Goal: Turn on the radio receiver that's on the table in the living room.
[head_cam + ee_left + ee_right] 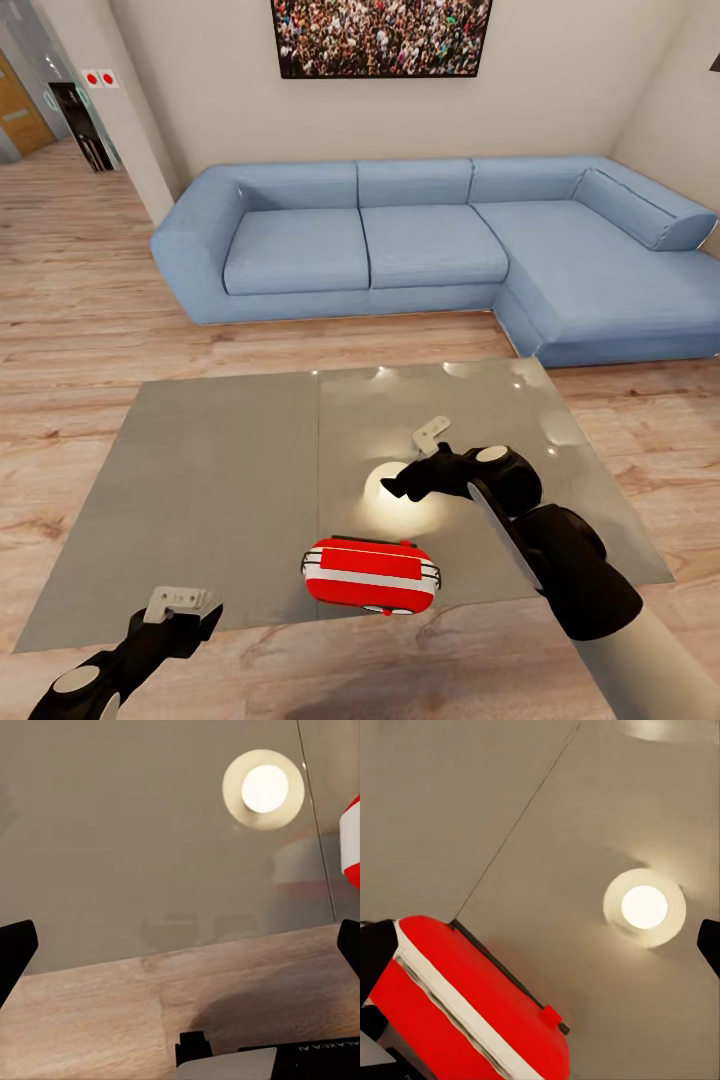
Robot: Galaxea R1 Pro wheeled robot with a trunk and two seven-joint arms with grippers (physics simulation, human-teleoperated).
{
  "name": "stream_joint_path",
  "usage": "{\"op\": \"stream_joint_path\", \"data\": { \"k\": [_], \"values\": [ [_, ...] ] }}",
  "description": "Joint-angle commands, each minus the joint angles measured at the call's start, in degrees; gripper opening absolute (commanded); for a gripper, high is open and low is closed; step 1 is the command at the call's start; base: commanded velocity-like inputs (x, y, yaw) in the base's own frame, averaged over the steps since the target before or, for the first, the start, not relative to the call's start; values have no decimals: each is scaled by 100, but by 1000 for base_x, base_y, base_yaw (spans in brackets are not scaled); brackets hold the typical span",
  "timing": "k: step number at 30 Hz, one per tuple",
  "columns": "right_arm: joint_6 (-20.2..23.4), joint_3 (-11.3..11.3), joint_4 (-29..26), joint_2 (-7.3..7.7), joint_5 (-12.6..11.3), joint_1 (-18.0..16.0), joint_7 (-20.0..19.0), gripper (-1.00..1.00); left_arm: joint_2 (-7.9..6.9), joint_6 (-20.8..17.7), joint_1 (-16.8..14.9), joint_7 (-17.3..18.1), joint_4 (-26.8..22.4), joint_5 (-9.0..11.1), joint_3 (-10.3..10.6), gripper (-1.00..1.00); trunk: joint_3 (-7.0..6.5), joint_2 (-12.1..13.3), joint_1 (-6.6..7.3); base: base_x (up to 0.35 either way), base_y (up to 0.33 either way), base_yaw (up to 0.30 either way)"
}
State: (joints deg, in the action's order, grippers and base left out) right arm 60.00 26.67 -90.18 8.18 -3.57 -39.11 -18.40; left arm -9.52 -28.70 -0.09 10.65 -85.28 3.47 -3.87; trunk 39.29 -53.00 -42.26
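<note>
The red radio receiver (370, 578) with its white band sits on the glossy grey table (220, 480), close to the front edge on the right panel. Its thin dark handle runs along the far side. My right gripper (412, 462) hovers over the table just beyond the radio, open, nothing between its fingers. In the right wrist view the radio (472, 1020) lies near one fingertip (375, 952) of the open gripper (540, 949). My left gripper (180, 605) is open over the table's front edge, left of the radio. The left wrist view catches the radio's end (351, 840).
A blue L-shaped sofa (420, 240) stands beyond the table under a crowd picture (380, 35). A lamp's bright reflection (400, 495) lies on the tabletop. Light wood floor (80, 300) surrounds the table; a hallway opens at the far left (40, 110).
</note>
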Motion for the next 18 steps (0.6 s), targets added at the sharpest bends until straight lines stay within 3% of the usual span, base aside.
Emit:
{"op": "stream_joint_path", "data": {
  "k": [1,14,18],
  "values": [
    [0,3,0,-10,0,0,1,100,-1,-3,0,1,2,-1,0,100,0,0,0,0,0,0],
    [0,-17,1,-93,-9,0,9,100,9,17,0,4,45,39,-41,100,0,0,0,0,0,0],
    [0,52,32,-142,129,0,194,100,11,22,0,-1,46,48,-44,100,0,0,0,0,0,0]
  ]
}}
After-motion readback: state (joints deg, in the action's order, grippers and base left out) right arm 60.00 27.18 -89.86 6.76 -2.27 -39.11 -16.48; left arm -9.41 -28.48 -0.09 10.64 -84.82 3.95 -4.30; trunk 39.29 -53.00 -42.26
